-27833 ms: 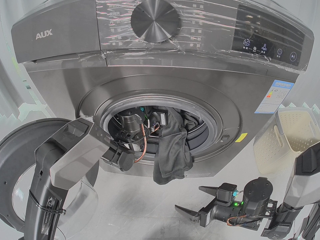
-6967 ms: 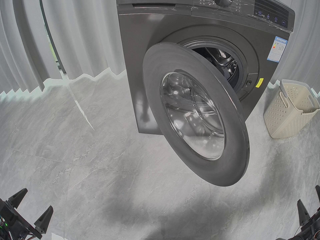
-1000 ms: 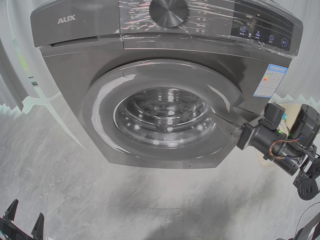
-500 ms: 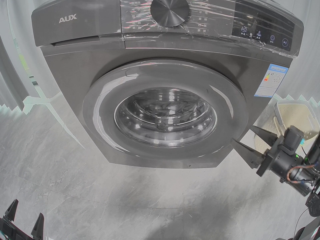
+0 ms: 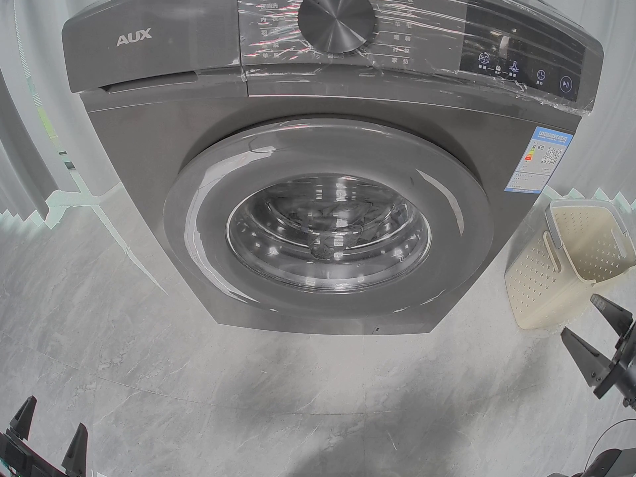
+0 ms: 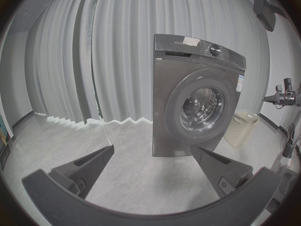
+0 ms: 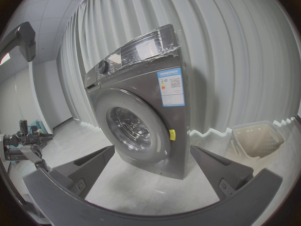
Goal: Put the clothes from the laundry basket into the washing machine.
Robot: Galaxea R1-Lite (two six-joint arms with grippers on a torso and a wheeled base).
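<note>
A pleated pale grey curtain [image 6: 125,47] hangs across the room behind everything, and a grey marble-patterned tile floor [image 5: 265,392] spreads in front of it. On that floor stands the dark grey front-loading washing machine [image 5: 152,134], its top panel wrapped in clear plastic film. Its big round grey door [image 5: 199,220] is closed flat against the front. The domed glass window [image 5: 328,233] in the door's middle is full of reflections, so I cannot tell whether clothes lie in the drum behind it.

The cream perforated plastic laundry basket [image 5: 536,286] sits on the floor just beside the machine's lower right corner, tipped a little, its pale inner walls showing.

The right hand [image 5: 578,314] hovers above the floor near the basket, on the robot's side of it and apart from it. Its two dark pointed fingers are spread wide with nothing between them, and its tips point towards the basket. The left hand [image 5: 55,413] is low on the far left, well apart from both machine and basket, also spread wide and holding nothing.

A round metal dial [image 5: 336,18] sits on the top panel, a blue-and-white label [image 5: 538,160] at the upper right of the front, and a small yellow tag [image 7: 172,135] beside the door's edge.
</note>
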